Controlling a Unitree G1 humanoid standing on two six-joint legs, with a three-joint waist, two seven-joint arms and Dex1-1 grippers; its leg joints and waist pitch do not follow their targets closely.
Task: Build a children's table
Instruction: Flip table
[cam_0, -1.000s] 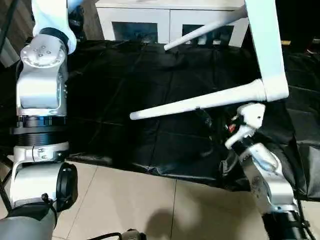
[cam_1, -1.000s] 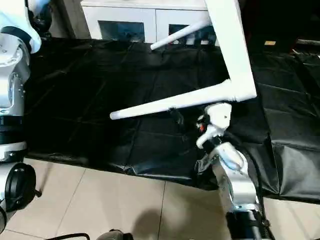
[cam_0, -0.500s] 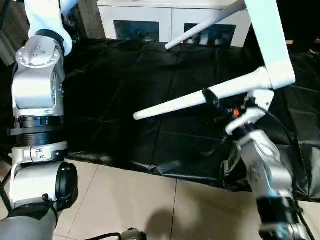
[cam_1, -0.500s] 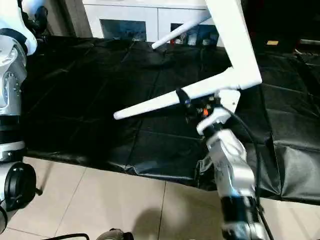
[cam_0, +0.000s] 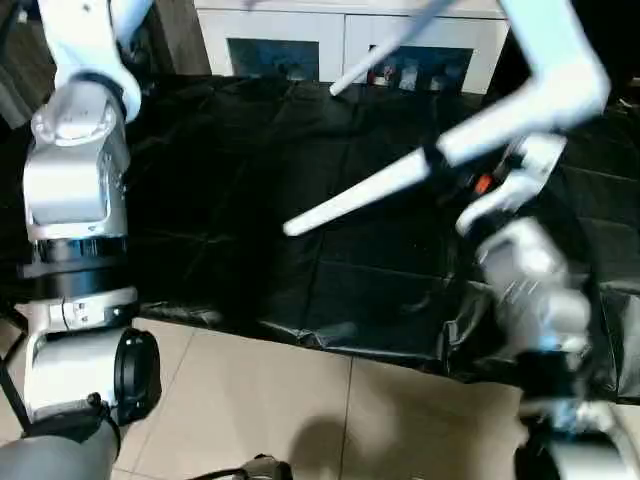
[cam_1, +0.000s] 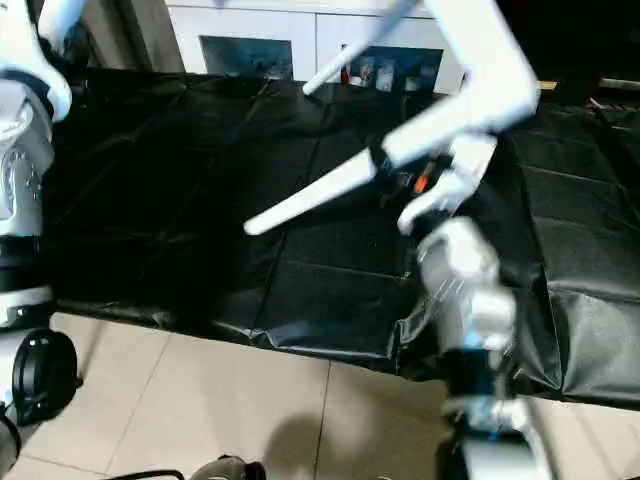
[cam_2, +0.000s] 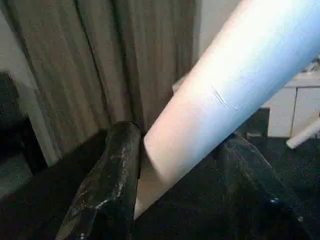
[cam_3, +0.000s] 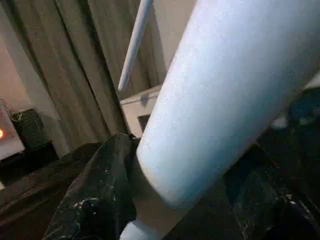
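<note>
A: Where is the table?

B: The tabletop (cam_0: 555, 60) hangs tilted above the black sheet (cam_0: 250, 200). The right gripper (cam_1: 385, 165) clamps the near leg (cam_0: 370, 190); the left gripper (cam_2: 175, 165) pinches another leg (cam_2: 235, 90).

A: Advice?

B: Both arms should probably move together, keeping the legs seated in their sockets.

Open room: the black sheet (cam_0: 250, 200) ahead of me lies bare across its middle and left, wide enough for either hand to pass.
Right side: a white leg (cam_0: 370, 190) slants low over the sheet, and the tabletop (cam_0: 555, 50) stands above it; both bar my right hand (cam_0: 435, 165), which is at the leg.
Far edge: the cabinet (cam_0: 340, 40) closes it off.
Left: my own arm (cam_0: 75, 170) fills that side.
</note>
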